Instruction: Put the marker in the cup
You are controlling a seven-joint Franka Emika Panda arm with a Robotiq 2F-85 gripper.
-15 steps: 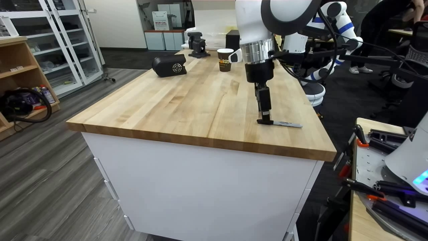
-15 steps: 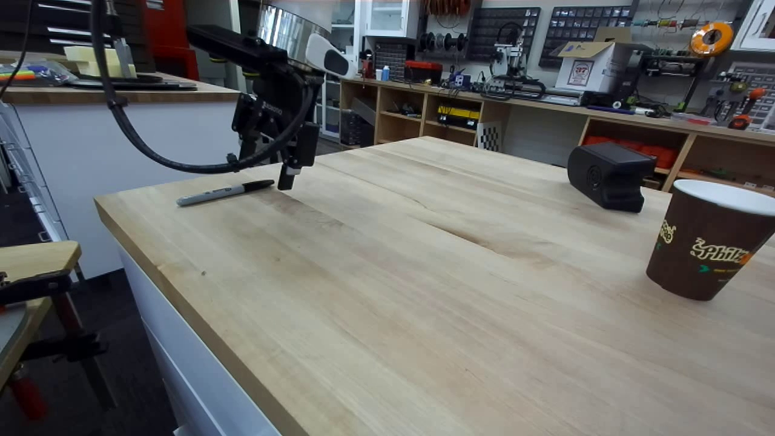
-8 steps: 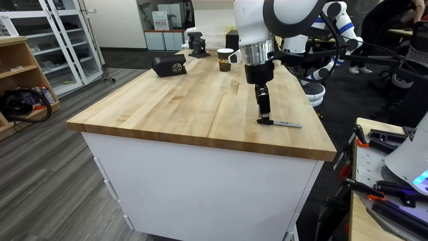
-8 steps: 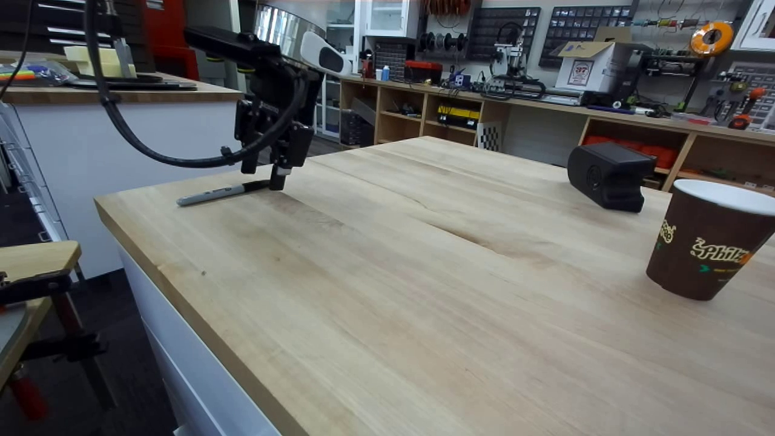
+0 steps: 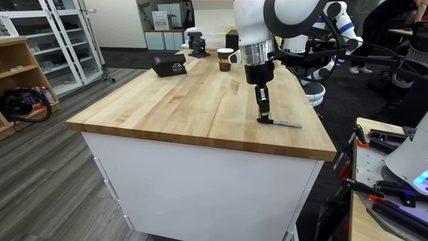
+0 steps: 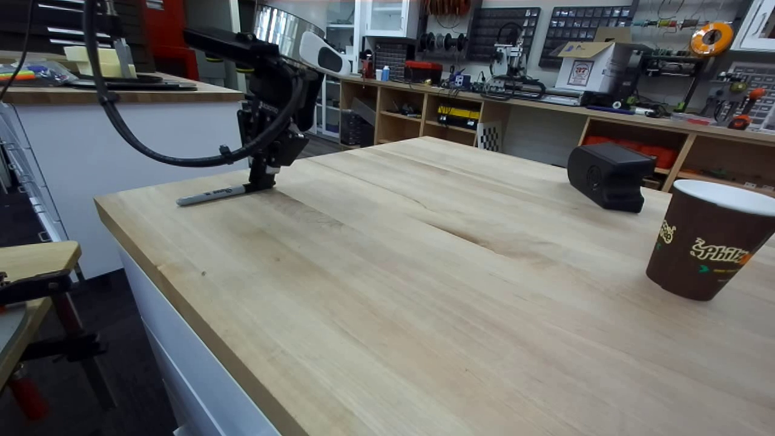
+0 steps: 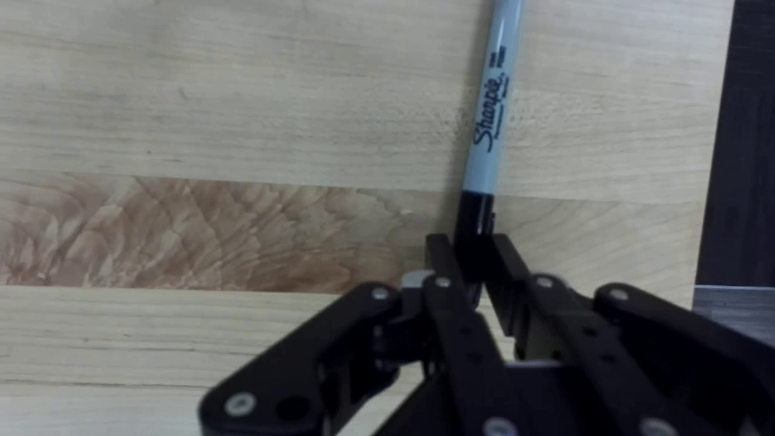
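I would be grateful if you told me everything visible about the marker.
The marker is a slim, straight, plastic-looking pen with a light grey barrel printed "Sharpie" in black and a black cap fitted on one end. It lies about level near a corner of the table, its cap between the closing fingers of the tool. Whether the cap end touches the table is unclear.

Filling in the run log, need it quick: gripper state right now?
Gripper: closing on the marker's black cap, not yet holding it.
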